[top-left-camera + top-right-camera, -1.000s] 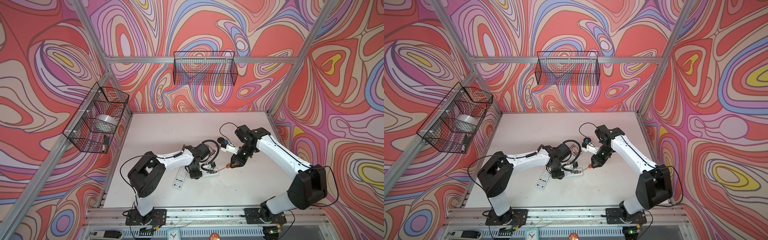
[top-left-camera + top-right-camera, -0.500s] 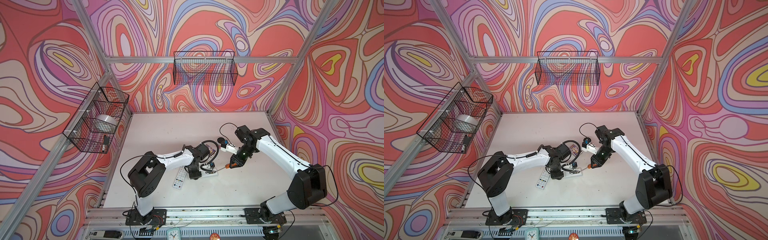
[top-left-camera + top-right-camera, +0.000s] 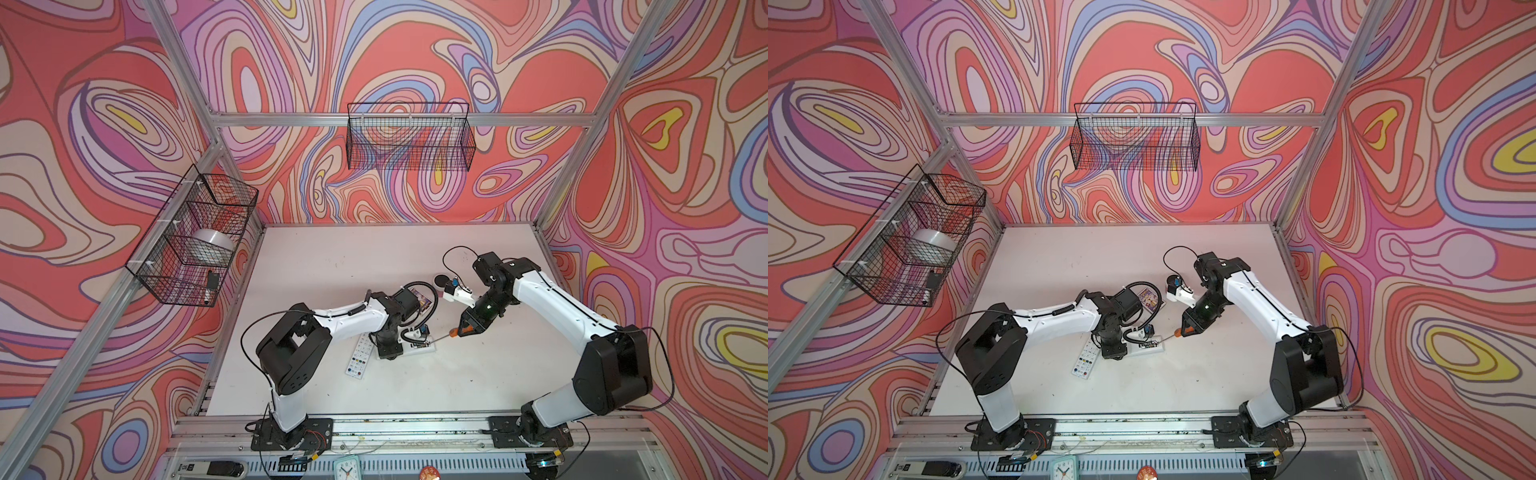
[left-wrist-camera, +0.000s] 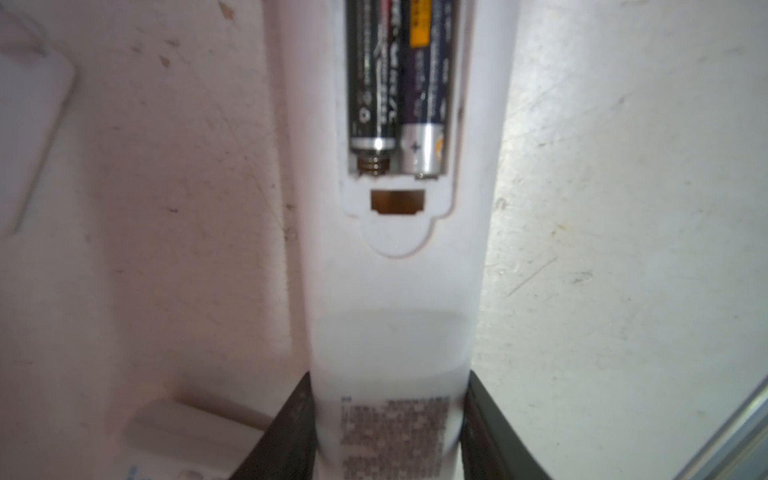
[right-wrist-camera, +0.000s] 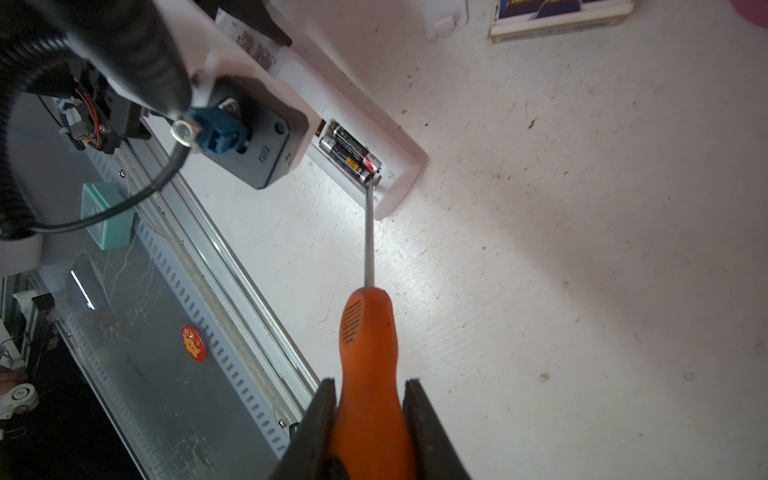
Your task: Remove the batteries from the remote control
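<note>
The white remote control (image 4: 395, 291) lies back-up on the table with its battery bay uncovered. Two batteries (image 4: 372, 83) sit side by side in the bay, one black and one dark blue (image 4: 426, 83). My left gripper (image 4: 388, 415) is shut on the remote's labelled end, one finger on each long side. My right gripper (image 5: 370, 399) is shut on the orange handle of a screwdriver (image 5: 365, 332). Its tip rests at the end of the batteries (image 5: 351, 151), by the bay's end wall. In both top views the remote (image 3: 424, 348) (image 3: 1152, 348) lies between the two arms.
A second remote (image 3: 358, 361), buttons up, lies just left of the left gripper (image 3: 388, 353). A flat white cover (image 5: 446, 16) and a small printed box (image 3: 424, 305) lie beyond the held remote. Wire baskets (image 3: 409, 139) hang on the walls. A metal rail (image 5: 232, 266) edges the table front.
</note>
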### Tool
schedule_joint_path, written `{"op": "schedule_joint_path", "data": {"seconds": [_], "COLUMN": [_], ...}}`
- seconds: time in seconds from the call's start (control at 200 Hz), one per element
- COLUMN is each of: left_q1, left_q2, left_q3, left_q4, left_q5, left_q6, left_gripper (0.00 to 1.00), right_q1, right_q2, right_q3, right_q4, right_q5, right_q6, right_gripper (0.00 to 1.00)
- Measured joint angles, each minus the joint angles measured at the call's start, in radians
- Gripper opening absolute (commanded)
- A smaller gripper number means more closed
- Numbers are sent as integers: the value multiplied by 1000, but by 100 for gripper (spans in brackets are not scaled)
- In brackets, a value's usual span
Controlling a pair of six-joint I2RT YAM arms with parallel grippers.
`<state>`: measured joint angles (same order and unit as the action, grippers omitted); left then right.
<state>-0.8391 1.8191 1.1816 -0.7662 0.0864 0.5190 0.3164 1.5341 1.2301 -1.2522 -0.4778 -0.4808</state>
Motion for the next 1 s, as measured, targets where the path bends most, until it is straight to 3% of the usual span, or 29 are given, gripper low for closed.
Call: {"op": "schedule_joint_path", "data": {"seconds": [0.716,1.001], "left_q1": [0,2], "left_q2": [38,39], "left_q3": [17,26], "left_q4": [-15,-19], "left_q5": [3,35], "left_q6": [3,0], "left_gripper": [9,9], "right_q1": [-8,-7], "right_q2": [-76,-73], "right_q3": [-17,-11], "right_q4": [81,101], "right_q5": [-69,-26], "right_q6": [-38,19], "right_gripper": [0,0]}}
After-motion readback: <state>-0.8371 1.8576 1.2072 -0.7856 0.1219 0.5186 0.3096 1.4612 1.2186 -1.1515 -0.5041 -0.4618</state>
